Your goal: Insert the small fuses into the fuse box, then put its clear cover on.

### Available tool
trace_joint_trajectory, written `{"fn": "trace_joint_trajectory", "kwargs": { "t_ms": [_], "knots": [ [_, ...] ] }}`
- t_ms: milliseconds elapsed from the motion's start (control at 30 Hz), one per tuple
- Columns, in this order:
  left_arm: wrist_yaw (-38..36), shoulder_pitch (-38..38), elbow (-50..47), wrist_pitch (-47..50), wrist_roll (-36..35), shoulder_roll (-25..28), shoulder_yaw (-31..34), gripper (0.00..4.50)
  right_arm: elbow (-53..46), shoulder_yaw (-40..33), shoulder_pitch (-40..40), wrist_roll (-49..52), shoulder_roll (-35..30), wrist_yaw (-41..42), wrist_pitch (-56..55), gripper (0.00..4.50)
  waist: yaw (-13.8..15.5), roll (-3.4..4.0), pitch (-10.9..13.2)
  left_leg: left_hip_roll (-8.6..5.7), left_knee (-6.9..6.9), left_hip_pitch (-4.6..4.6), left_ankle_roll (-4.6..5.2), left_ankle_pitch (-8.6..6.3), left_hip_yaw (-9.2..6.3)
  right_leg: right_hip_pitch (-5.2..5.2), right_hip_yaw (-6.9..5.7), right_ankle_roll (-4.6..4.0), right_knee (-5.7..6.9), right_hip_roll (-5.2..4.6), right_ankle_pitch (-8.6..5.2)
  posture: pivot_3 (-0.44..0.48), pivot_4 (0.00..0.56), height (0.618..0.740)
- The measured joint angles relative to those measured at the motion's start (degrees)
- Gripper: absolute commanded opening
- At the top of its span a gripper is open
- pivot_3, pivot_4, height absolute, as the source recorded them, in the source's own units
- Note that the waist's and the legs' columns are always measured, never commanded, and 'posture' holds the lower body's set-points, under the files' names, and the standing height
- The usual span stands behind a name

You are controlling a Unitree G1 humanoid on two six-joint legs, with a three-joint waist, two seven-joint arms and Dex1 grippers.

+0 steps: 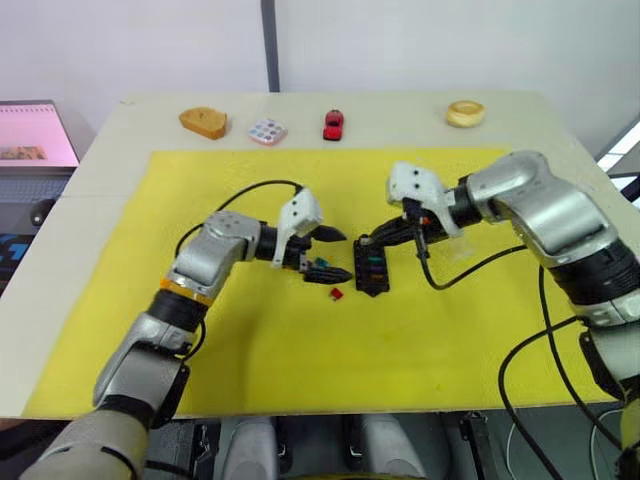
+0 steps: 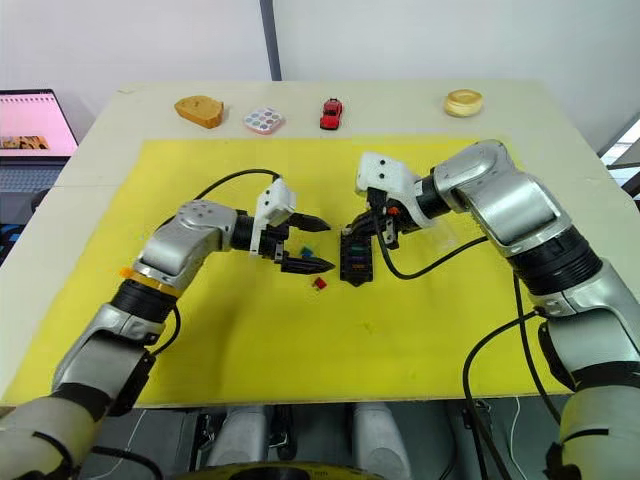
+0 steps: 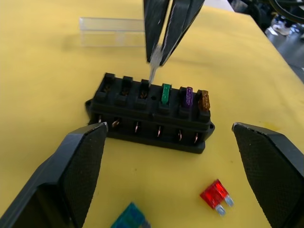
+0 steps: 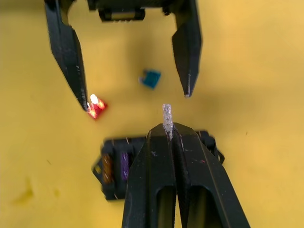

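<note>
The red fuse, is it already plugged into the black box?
No, the red fuse lies loose on the yellow mat, to the left of the black fuse box, which holds green, purple and amber ones.

black fuse box (image 3: 151, 114) holding green, purple, amber fuses, clear cover (image 3: 111, 32) to the right

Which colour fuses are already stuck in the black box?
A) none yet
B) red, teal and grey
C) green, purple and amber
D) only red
C: the small black rectangular plastic fuse box has a green fuse, a purple fuse and an amber fuse standing in its slots, while the red fuse lies on the yellow mat.
</note>
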Motion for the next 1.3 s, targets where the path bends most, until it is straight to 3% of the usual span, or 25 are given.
{"fn": "trace_joint_trajectory", "kwargs": {
  "t_ms": [567,1300],
  "knots": [
    [-2.0,-1.7,5.7,-4.4,4.4,-2.3,-0.8,4.47,6.8,-0.3,0.5,-7.4,3.3,3.4,-3.9,0.0,0.0,0.0,0.0,0.03,0.02,0.02,-0.05,0.03,-0.01,0.01,0.01,0.0,0.05,-0.01,0.0,0.0,0.15,0.74],
    [-2.0,-1.8,5.9,-5.1,5.1,-2.8,-0.8,4.47,4.4,-2.7,1.9,-8.0,3.6,4.7,-0.9,0.0,0.0,0.0,0.0,0.03,0.03,0.03,-0.15,0.09,-0.03,0.0,0.0,0.0,0.09,0.0,0.01,0.0,0.15,0.74]
  ]
}}
